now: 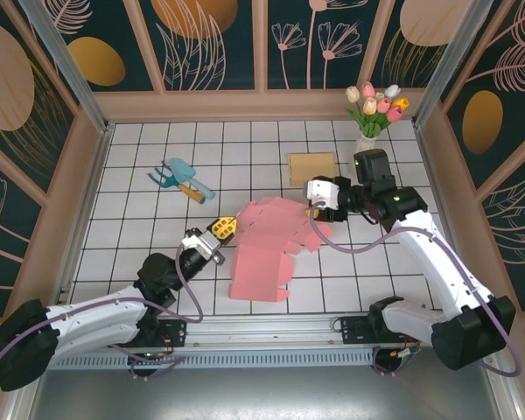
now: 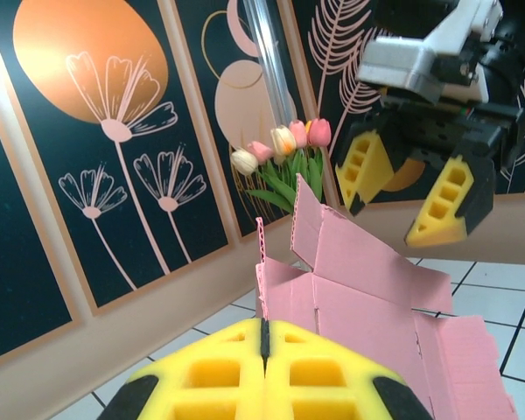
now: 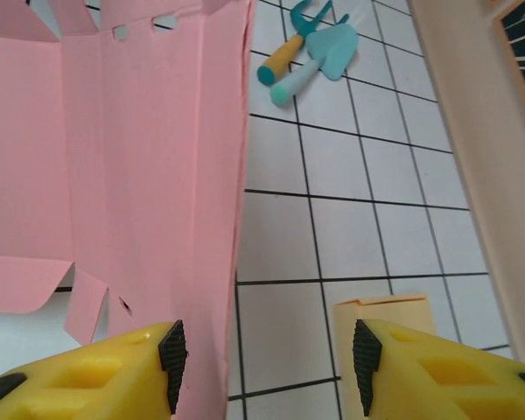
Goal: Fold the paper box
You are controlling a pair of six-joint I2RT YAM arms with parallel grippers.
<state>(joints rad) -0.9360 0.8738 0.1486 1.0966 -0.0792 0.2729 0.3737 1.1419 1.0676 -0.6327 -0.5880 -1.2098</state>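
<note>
The pink paper box (image 1: 264, 254) lies mostly unfolded in the middle of the tiled floor, its far flaps lifted. My left gripper (image 1: 226, 227) is at the box's left edge. In the left wrist view its yellow fingers (image 2: 219, 372) are pressed together, with a thin upright pink flap edge (image 2: 262, 262) pinched between them. My right gripper (image 1: 318, 210) hovers over the box's far right side. Its jaws (image 3: 267, 363) stand open, and the edge of a pink panel (image 3: 157, 149) runs down beside the left finger. From the left wrist camera, the right gripper (image 2: 411, 197) hangs above the raised flaps.
A tan cardboard piece (image 1: 312, 168) lies behind the box, partly under my right finger (image 3: 385, 315). Teal garden tools (image 1: 182, 179) lie at the far left. A vase of tulips (image 1: 374, 114) stands in the far right corner. Walls enclose the floor.
</note>
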